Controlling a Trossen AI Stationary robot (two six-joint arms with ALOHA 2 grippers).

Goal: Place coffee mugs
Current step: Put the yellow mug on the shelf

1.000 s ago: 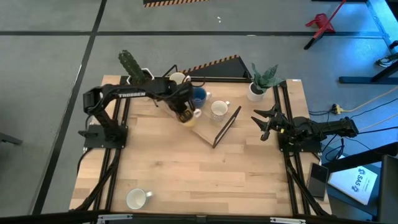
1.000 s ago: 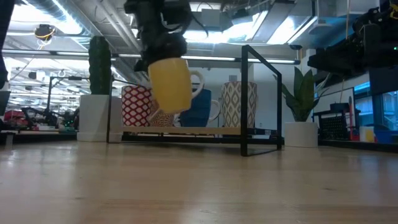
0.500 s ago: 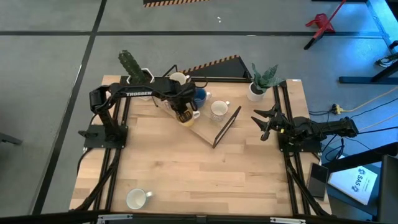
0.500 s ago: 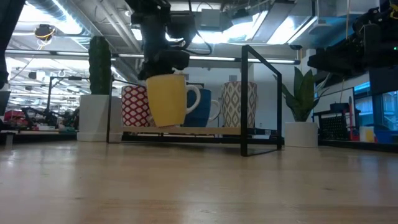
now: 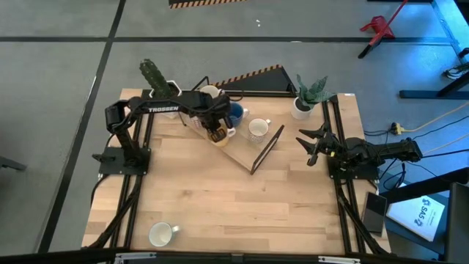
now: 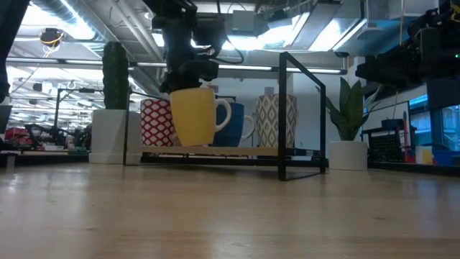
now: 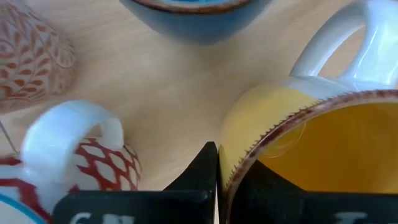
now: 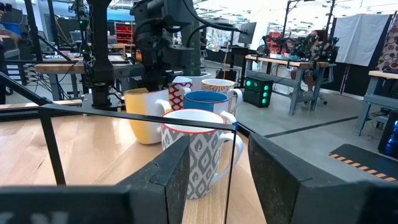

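My left gripper [image 5: 218,130] is over the far middle of the table, shut on a yellow mug [image 6: 194,115] with a white handle [image 7: 351,43]. The mug stands upright among other mugs on a low wooden board [image 6: 215,151]: a red-patterned one [image 6: 157,122], a dark blue one [image 6: 236,126] and a grey-patterned one [image 6: 277,121]. Whether the yellow mug's base touches the board, I cannot tell. A cream mug [image 5: 210,92] sits farther back. A white mug [image 5: 161,234] rests on its base at the near left corner. My right gripper [image 5: 308,147] waits open at the table's right side. My left gripper [image 7: 217,186] holds the yellow mug by its rim [image 7: 233,165], on the side away from the handle. One finger [image 7: 199,177] is outside the wall and the other is inside the cup. The fingers come from above, pointing down. The mug hangs upright below them.
A black wire frame [image 5: 267,149] stands to the right of the mugs. A cactus pot [image 5: 155,77] and a leafy plant pot [image 5: 304,99] sit at the far corners. Bare wood [image 5: 234,205] fills the near half of the table.
My left gripper has gone down and a little toward the table's far edge, carrying the yellow mug. The mug was tilted and higher. It now sits upright and low, beside the red-patterned and blue mugs. In the last half second it has kept still.
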